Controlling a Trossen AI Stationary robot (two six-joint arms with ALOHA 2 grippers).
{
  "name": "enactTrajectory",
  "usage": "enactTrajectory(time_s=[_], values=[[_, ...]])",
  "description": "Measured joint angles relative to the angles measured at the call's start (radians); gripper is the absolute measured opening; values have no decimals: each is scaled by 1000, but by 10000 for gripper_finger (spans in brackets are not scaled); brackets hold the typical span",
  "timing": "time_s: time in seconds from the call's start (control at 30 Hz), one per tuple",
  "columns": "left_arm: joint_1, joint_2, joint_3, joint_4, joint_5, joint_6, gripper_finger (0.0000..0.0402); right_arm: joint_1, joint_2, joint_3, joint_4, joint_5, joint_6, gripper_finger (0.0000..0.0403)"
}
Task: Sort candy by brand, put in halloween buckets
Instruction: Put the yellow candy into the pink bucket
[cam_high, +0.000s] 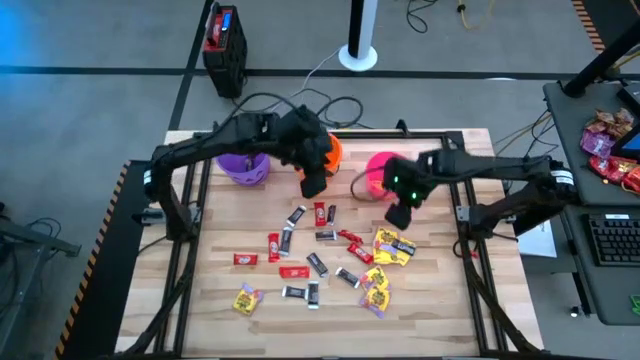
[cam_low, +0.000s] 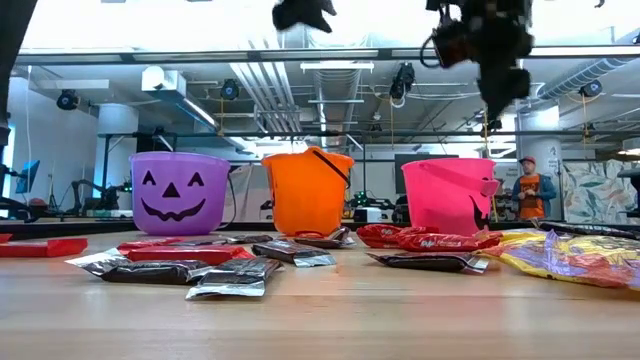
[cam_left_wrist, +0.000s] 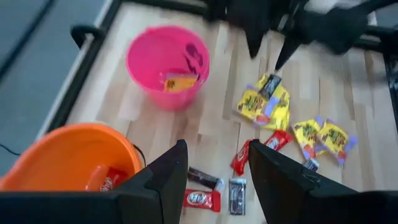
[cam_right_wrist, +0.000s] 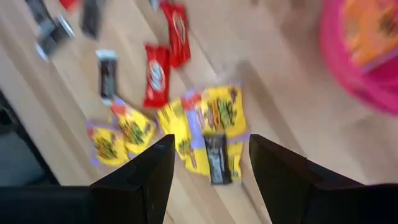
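Candy spread on the table, three buckets behind

Candy litters the near boards; the left gripper hangs open by the orange bucket, the right gripper open above yellow packets; pink bucket partly hidden, purple bucket beyond.

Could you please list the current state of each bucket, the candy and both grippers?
purple bucket: upright, contents not visible.
orange bucket: upright, a red bar inside.
pink bucket: upright, a yellow packet inside.
loose candy: scattered flat on the table, unsorted.
left gripper: fingers open, empty, beside the orange bucket's rim.
right gripper: fingers open, empty, above yellow packets.
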Motion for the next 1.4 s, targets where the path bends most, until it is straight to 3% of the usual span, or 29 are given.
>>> enactTrajectory(time_s=[0.37,0.5,0.93,1.07,1.3,1.4], values=[[-194,-28,245,-2,-379,-21,153,89,23,-332,363,27,9,199],[-220,-31,320,2,-406,13,153,90,49,-387,465,71,10,199],[-223,-113,294,-135,-464,37,153,145,207,-448,652,204,-11,195],[-223,-131,293,-224,-465,20,153,167,240,-447,691,210,8,155],[-223,-171,288,-362,-464,10,153,173,203,-450,694,202,42,30],[-223,-205,270,-395,-464,9,153,172,159,-451,666,209,52,14]])
